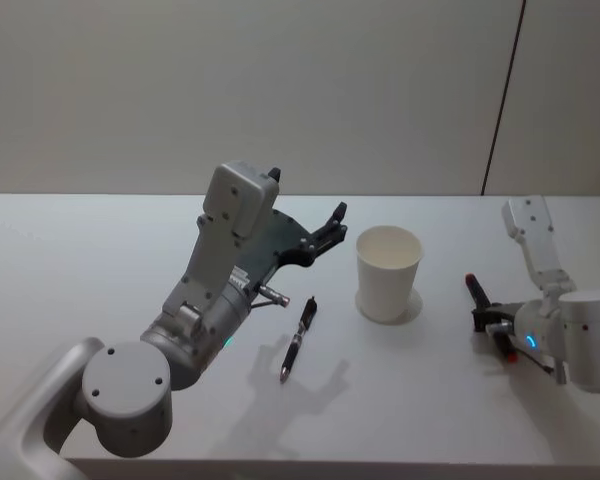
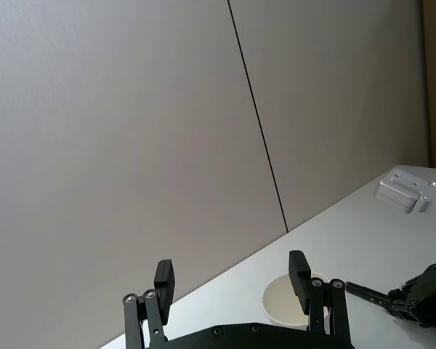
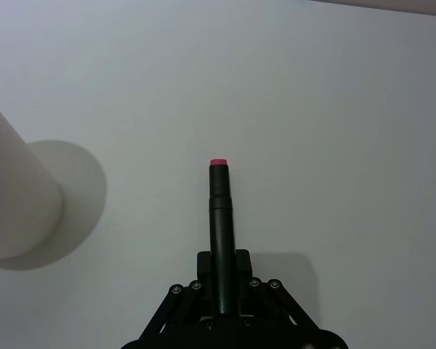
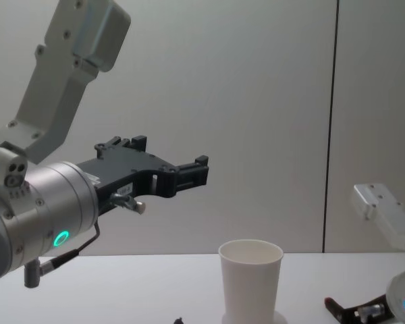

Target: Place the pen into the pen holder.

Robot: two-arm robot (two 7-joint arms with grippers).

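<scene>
The pen (image 1: 298,340) lies flat on the table (image 1: 100,260) at about eight o'clock from the pen holder (image 1: 388,275), apart from it, with its tip towards the robot and its barrel running roughly from one o'clock to seven. The holder stands upright, and the part of its inside that shows is bare white with nothing in it. The left gripper (image 1: 329,230) hangs well above the table, at about ten o'clock from the holder, with its jaws spread wide and nothing between them. To do the pick well, I judge it should come down over the middle of the barrel with its fingers set across the pen's length, then tip the pen upright and release it low over the rim, since a light paper cup could topple. At the holder's four o'clock the right gripper (image 1: 487,312) rests low by the table, pinching a black marker (image 3: 219,218) with a pink end.
</scene>
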